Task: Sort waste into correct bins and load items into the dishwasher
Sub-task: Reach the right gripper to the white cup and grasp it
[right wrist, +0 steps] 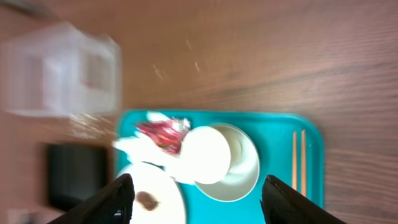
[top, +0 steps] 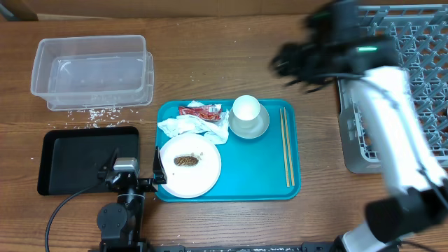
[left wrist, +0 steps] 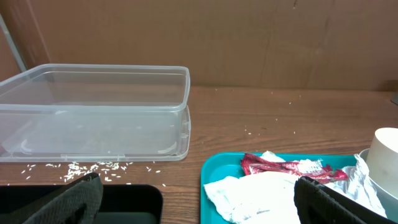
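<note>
1. Wooden table (top: 231, 42) carries everything. Above it the right gripper (right wrist: 199, 200) hangs spread and empty.
2. Beneath it, a white cup (right wrist: 205, 155) sits in a small bowl (right wrist: 244, 167) on the turquoise tray (top: 269, 178).
3. The left gripper (left wrist: 199, 202) also gapes empty, beside the white plate.
4. Loading looks underway: the next move calls for descending onto the cup, then carrying it to the grey dish rack (top: 420, 70).
</note>
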Robot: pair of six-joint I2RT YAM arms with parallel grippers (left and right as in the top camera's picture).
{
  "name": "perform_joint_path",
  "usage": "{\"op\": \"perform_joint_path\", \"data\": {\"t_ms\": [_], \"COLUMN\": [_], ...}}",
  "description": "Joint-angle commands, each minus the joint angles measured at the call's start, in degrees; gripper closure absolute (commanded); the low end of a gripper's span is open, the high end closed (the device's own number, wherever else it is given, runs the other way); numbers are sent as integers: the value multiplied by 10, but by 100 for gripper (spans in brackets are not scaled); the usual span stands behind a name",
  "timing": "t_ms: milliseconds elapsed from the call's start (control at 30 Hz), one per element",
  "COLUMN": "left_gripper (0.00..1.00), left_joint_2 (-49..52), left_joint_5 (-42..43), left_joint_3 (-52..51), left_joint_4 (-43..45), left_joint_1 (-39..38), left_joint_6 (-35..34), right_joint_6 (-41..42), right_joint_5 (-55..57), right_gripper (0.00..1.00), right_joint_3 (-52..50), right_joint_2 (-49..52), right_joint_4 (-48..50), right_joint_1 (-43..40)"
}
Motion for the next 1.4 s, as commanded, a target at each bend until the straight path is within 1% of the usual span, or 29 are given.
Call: {"op": "perform_joint_path", "data": {"t_ms": [0, 67, 133, 233, 367, 433, 533, 567, 867, 900, 967, 1100, 1133, 1233, 1367], "left_gripper": [0, 0, 0, 0, 0, 0, 0, 0, 0, 0, 0, 0, 0, 0, 0], "left_joint_2": [-6, -6, -6, -6, -6, -6, -6, -6, -6, -6, -6, -6, -6, -6, -6], "left_joint_5": [-3, -3, -3, -3, -3, -3, -3, -3, -3, -3, -3, -3, -3, -3, -3], "left_joint_3": [-2, -3, -2, -2, -2, -2, -3, -2, -2, -3, -3, -2, -2, -2, -3], "left_joint_4": [-1, -1, -1, -1, -1, -1, -1, -1, -1, -1, -1, -1, -1, -1, -1], "left_joint_1": [3, 3, 3, 3, 3, 3, 3, 3, 3, 3, 3, 3, 3, 3, 3], "left_joint_6": [12, 12, 13, 12, 12, 12, 13, 12, 12, 12, 12, 13, 12, 12, 12], "right_joint_6": [59, 78, 95, 135, 137, 137, 137, 137, 137, 137, 137, 137, 137, 135, 134], "right_joint_5": [203, 220, 235, 263, 268, 269, 269, 269, 271, 271, 270, 271, 271, 273, 315], "right_gripper": [32, 33, 38, 41, 43, 50, 62, 65, 67, 68, 72, 85, 86, 96, 96], "right_joint_3": [-5, -5, -5, -5, -7, -7, -7, -7, -42, -40, -33, 6, 21, 87, 209], "right_joint_2": [69, 102, 132, 174, 199, 205, 209, 210, 213, 213, 212, 211, 210, 208, 207], "right_joint_4": [0, 10, 19, 29, 41, 41, 40, 39, 54, 54, 49, 18, 7, -42, -128], "right_joint_1": [105, 140, 166, 202, 223, 226, 225, 225, 225, 225, 225, 225, 225, 225, 216]}}
